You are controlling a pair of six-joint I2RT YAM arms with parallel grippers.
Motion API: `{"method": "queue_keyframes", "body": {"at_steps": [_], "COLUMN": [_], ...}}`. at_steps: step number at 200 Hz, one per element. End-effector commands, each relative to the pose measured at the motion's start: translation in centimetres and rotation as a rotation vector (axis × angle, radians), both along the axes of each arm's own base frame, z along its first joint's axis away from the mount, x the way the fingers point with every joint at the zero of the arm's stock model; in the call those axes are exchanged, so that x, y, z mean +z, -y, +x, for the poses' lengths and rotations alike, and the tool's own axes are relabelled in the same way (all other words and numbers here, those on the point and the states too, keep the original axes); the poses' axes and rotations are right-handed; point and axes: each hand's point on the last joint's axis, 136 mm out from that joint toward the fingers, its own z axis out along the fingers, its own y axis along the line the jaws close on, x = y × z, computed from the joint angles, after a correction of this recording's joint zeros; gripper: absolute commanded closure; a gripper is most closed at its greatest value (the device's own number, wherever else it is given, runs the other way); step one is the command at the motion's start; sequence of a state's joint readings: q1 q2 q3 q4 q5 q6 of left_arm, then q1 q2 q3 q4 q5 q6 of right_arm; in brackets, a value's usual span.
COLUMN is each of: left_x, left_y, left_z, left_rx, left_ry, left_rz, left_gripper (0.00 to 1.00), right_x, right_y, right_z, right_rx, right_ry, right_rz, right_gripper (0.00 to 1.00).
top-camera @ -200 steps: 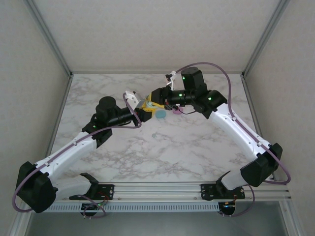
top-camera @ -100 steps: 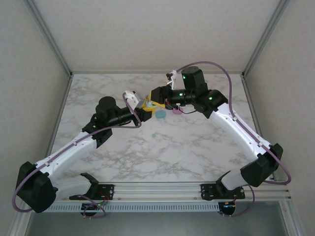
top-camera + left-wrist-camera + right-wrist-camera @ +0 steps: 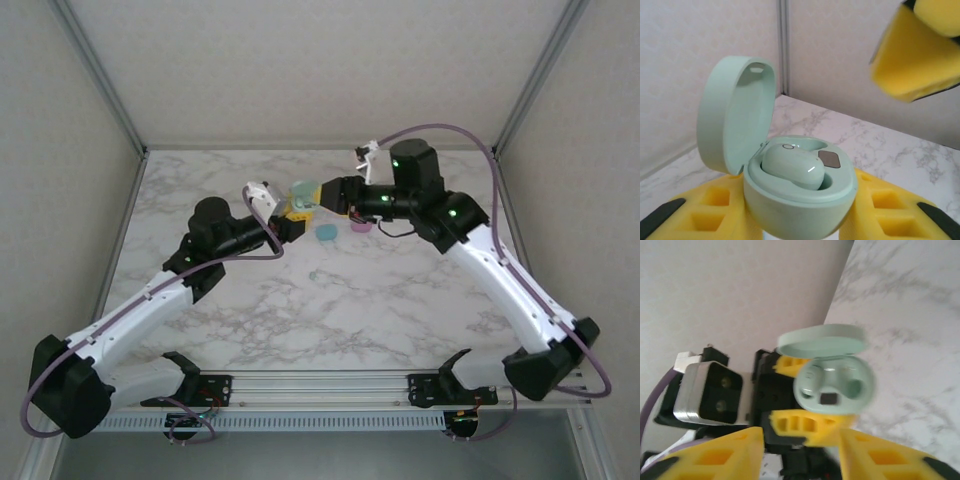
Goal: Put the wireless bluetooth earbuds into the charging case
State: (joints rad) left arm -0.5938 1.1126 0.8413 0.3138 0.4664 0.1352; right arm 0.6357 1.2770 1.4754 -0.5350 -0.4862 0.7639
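Note:
The mint green charging case [image 3: 800,200] is pinched between the yellow fingers of my left gripper [image 3: 800,222], lid [image 3: 732,115] hinged up. One mint earbud [image 3: 792,166] sits in a well. From above, the case [image 3: 835,385] shows that earbud [image 3: 812,380] seated and the other well [image 3: 854,387] empty. My right gripper [image 3: 800,450] hovers just short of the case, fingers apart with nothing between them; one of its fingers [image 3: 917,50] hangs above and right of the case. In the top view both grippers meet at the case [image 3: 303,192] over the back of the table. A tiny loose earbud [image 3: 313,274] lies on the marble.
A teal case [image 3: 326,234] and a pink case [image 3: 362,225] rest on the marble just in front of the grippers. The back wall and its corner post [image 3: 784,47] stand close behind the held case. The near half of the table [image 3: 350,320] is bare marble.
The right gripper has drawn back from the mint case and its arm has swung right. The left gripper has lifted the case slightly toward the back wall.

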Motion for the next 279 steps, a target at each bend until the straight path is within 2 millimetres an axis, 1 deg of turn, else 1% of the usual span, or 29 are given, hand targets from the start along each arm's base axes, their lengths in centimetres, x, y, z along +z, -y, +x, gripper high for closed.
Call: {"method": "queue_keyframes", "body": {"at_steps": [1,12,19,28,36,44,61,74,83,89,95,97,99,105,115,127,141,155,166,188,191,199,253,279], "left_x": [2.2,2.8,3.1,3.5,3.9,4.1,4.6,5.1,5.3,5.5,5.7,5.7,5.8,5.9,6.0,6.2,6.3,6.4,6.3,6.4,6.4,6.4,6.3,6.3], "left_y": [-1.7,-2.4,-2.8,-3.4,-3.8,-4.1,-4.5,-4.8,-4.9,-5.0,-5.1,-5.2,-5.2,-5.3,-5.5,-5.7,-6.0,-6.2,-6.3,-6.2,-6.2,-6.1,-5.9,-5.9], "left_z": [-0.2,-0.5,-0.7,-0.9,-1.2,-1.5,-2.0,-2.3,-2.5,-2.6,-2.7,-2.8,-2.8,-2.9,-3.1,-3.3,-3.5,-3.7,-3.7,-3.7,-3.7,-3.6,-3.5,-3.5], "left_rx": [0.080,0.103,0.119,0.142,0.155,0.161,0.164,0.166,0.165,0.167,0.169,0.169,0.170,0.173,0.175,0.181,0.186,0.188,0.191,0.188,0.188,0.186,0.181,0.180], "left_ry": [0.057,0.072,0.085,0.095,0.105,0.112,0.120,0.131,0.135,0.139,0.143,0.144,0.145,0.148,0.150,0.157,0.160,0.165,0.165,0.169,0.169,0.167,0.163,0.162], "left_rz": [-0.026,-0.026,-0.028,-0.036,-0.041,-0.042,-0.042,-0.050,-0.054,-0.057,-0.061,-0.061,-0.062,-0.064,-0.067,-0.069,-0.067,-0.060,-0.055,-0.059,-0.059,-0.058,-0.056,-0.055], "left_gripper": [0.75,0.74,0.74,0.74,0.74,0.74,0.74,0.74,0.74,0.74,0.74,0.74,0.74,0.74,0.74,0.74,0.74,0.74,0.74,0.74,0.75,0.74,0.74,0.74], "right_x": [-3.7,-6.8,-8.9,-11.5,-13.6,-15.8,-19.6,-22.5,-23.9,-25.2,-26.3,-26.3,-26.9,-27.6,-29.0,-30.3,-31.2,-31.9,-32.3,-33.0,-33.0,-33.2,-34.3,-35.0], "right_y": [5.9,8.5,9.6,10.2,10.1,9.4,7.1,5.5,4.4,3.9,3.4,3.2,2.8,2.2,1.6,0.4,-0.8,-1.2,-1.7,-1.9,-2.6,-3.1,-4.6,-4.3], "right_z": [2.6,3.6,4.0,4.4,4.7,5.0,5.4,5.5,5.5,5.5,5.2,5.3,5.2,5.2,5.0,4.8,4.7,4.5,4.4,4.8,4.0,3.9,3.8,3.6], "right_rx": [-0.279,-0.382,-0.420,-0.432,-0.423,-0.384,-0.271,-0.203,-0.157,-0.139,-0.112,-0.106,-0.090,-0.069,-0.050,-0.013,0.018,0.037,0.057,0.065,0.088,0.100,0.134,0.138], "right_ry": [0.008,-0.066,-0.119,-0.172,-0.217,-0.262,-0.361,-0.421,-0.431,-0.447,-0.468,-0.464,-0.468,-0.467,-0.467,-0.473,-0.470,-0.476,-0.480,-0.488,-0.479,-0.481,-0.480,-0.490], "right_rz": [-0.165,-0.249,-0.293,-0.345,-0.383,-0.411,-0.437,-0.505,-0.566,-0.628,-0.687,-0.697,-0.723,-0.766,-0.843,-0.877,-0.900,-0.931,-0.941,-0.963,-0.969,-0.971,-0.994,-1.042], "right_gripper": [0.61,0.61,0.61,0.61,0.61,0.61,0.60,0.60,0.61,0.61,0.61,0.61,0.61,0.62,0.62,0.62,0.63,0.62,0.63,0.63,0.63,0.63,0.62,0.63]}}
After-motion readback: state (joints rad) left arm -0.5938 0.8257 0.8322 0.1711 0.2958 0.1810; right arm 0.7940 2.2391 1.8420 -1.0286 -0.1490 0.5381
